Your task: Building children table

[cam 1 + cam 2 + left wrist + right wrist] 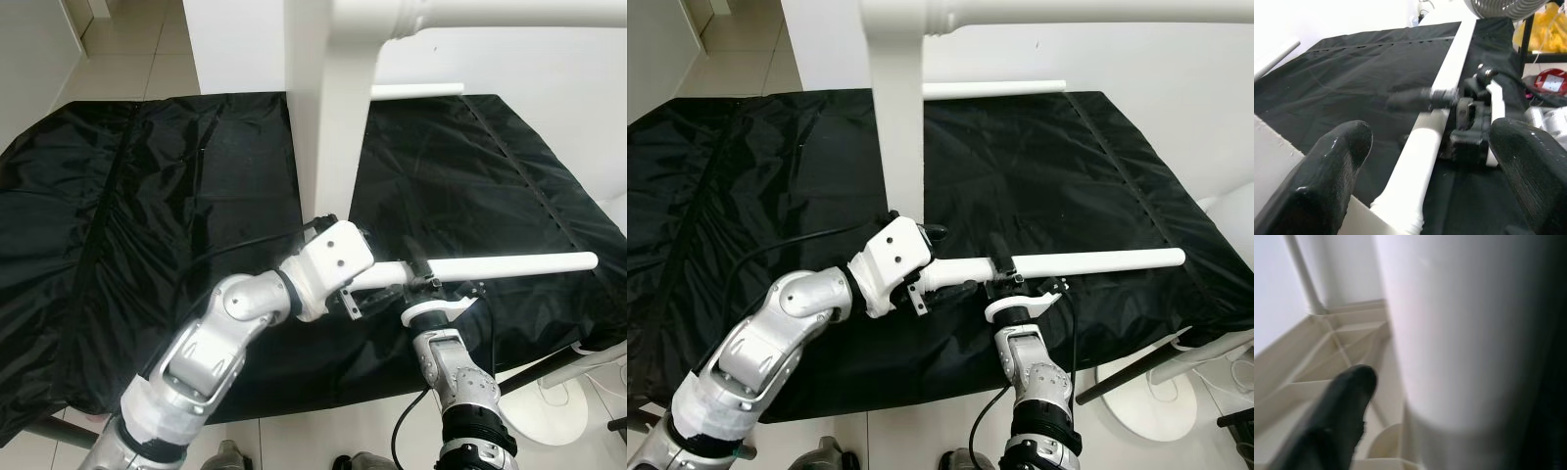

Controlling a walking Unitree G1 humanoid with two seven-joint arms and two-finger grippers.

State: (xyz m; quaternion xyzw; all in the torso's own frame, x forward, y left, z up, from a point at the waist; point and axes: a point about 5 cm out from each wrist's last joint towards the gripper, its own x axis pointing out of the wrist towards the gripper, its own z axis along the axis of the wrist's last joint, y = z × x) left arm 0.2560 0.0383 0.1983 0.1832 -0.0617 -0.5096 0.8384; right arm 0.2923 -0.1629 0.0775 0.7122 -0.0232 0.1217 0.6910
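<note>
A white table top (328, 117) stands on edge on the black cloth, with one leg (509, 15) sticking out to the right at its top and another (416, 90) farther back. A loose white table leg (509, 264) lies level, its left end at the panel's lower corner. My right gripper (419, 274) is open around this leg near its middle; in the right wrist view one black finger (1342, 406) lies beside the leg (1464, 333). My left gripper (1432, 161) is open, its fingers (1337, 161) straddling the leg's left end without touching it.
A black cloth (147, 196) covers the low work surface, which ends at a front edge near my arms. A white fan base (549, 411) stands on the tiled floor at the front right. White wall rises behind.
</note>
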